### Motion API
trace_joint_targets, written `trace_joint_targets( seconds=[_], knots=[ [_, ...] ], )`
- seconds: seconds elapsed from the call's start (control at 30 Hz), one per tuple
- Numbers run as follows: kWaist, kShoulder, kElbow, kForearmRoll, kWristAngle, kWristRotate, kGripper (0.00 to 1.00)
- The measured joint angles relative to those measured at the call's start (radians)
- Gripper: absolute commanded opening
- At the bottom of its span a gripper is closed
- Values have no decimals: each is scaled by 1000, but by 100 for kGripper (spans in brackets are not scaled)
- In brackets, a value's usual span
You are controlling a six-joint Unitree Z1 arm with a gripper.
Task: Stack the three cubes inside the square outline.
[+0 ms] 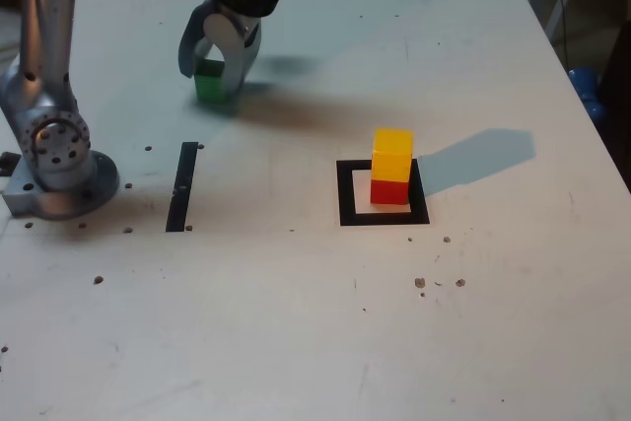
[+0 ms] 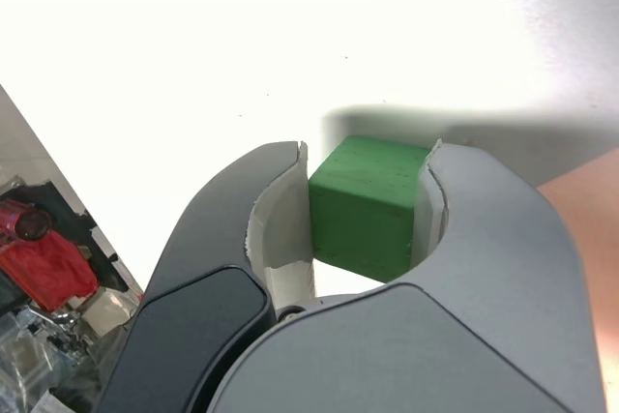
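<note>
On the white worktop (image 1: 296,342), right of centre in the exterior view, the yellow cube (image 1: 392,155) sits on the red cube (image 1: 390,189) inside the square outline (image 1: 383,215). A black tape strip (image 1: 182,186) lies left. Farther back on the left, the claw (image 1: 215,74) grips the green cube (image 1: 210,84) between both jaws.

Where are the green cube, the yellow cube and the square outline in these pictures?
green cube (image 2: 369,208): wrist view, its front face.
yellow cube (image 1: 392,155): exterior view, its front face.
square outline (image 1: 346,194): exterior view, its black tape side toward the view's left.
</note>
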Motion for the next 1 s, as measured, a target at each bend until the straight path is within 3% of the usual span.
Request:
trace_joint_targets(
  seconds=[0.27,0.63,0.73,1.0],
  knots=[
    [-93,-1,-77,80,-32,-23,36],
    [-303,-7,-330,341,-83,-151,36],
    [-354,-7,-412,398,-108,-209,36],
    [-422,9,-499,431,-196,-346,36]
  ],
)
